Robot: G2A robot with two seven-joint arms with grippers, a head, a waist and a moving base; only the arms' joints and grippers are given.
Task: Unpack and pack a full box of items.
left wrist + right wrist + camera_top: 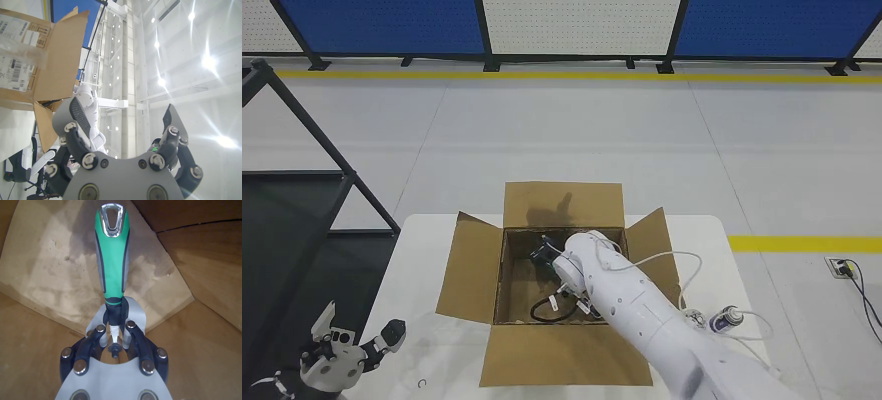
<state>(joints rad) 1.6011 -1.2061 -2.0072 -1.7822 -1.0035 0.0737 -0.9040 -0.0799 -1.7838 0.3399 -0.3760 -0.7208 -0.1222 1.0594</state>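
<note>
Box [564,205] sits open on the tabletop [417,330], and the right arm's jaws are down inside it, clamped narrow on the shank of a green-handled screwdriver [112,262]. Best kept vertical, clear of the cardboard walls. Left arm's jaws gape wide, off the tabletop's near corner.

Ceiling lights [208,61] flare into starbursts, left wrist view; box [47,262] interior dimmer, walls shaded; green handle [112,262] chrome tip glints.
</note>
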